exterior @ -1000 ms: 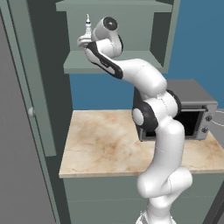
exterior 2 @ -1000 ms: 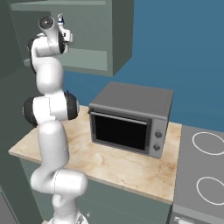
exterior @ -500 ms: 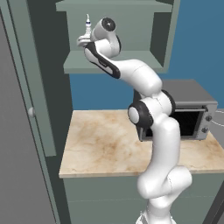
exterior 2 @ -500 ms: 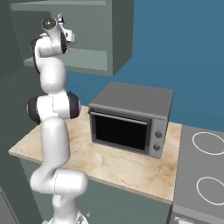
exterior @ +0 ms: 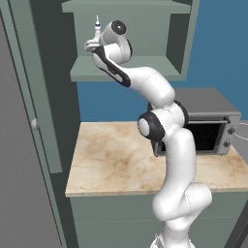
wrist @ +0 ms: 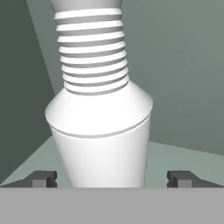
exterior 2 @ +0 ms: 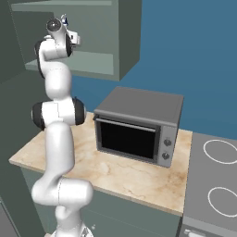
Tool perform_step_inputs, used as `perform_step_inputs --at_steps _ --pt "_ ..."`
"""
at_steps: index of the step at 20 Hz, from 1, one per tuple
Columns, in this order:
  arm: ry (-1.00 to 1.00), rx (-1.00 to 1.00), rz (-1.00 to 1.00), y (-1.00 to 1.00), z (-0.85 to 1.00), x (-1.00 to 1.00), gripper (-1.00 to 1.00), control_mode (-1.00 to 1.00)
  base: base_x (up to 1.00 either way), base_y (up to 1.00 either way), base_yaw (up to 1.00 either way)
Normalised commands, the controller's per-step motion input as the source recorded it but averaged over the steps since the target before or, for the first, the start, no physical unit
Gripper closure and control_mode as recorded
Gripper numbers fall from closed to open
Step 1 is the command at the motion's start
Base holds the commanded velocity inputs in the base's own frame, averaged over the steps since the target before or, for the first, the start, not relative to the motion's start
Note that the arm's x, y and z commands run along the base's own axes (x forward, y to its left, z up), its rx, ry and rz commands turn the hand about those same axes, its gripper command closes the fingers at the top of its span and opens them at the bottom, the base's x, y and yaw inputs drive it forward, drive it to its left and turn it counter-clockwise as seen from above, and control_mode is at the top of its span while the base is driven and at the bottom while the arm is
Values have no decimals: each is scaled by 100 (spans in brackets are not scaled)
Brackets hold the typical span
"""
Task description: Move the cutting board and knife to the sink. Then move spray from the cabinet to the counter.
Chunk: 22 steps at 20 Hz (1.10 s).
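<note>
Arm raised to the cabinet shelf at the upper left of the left base view. The spray stands upright on that shelf, centre of the hand view, its ribbed neck rising to the top edge. The gripper stands wide open, one fingertip at either side of the bottle's base, each clear of it; nothing held. Below, the counter carries a grey oven at right
</note>
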Motion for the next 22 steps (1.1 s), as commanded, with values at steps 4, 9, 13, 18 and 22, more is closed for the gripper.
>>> perform_step_inputs --at_steps 4,9,13,18,22 --pt "0 0 0 4 -6 12 -100 -100 0 0 0" --pt "0 0 0 6 -6 17 -100 -100 0 0 0" --pt "0 0 0 4 -3 10 -100 -100 0 0 0" --pt "0 0 0 1 0 0 100 -100 0 0 0" --pt "0 0 0 0 0 0 100 -100 0 0 0"
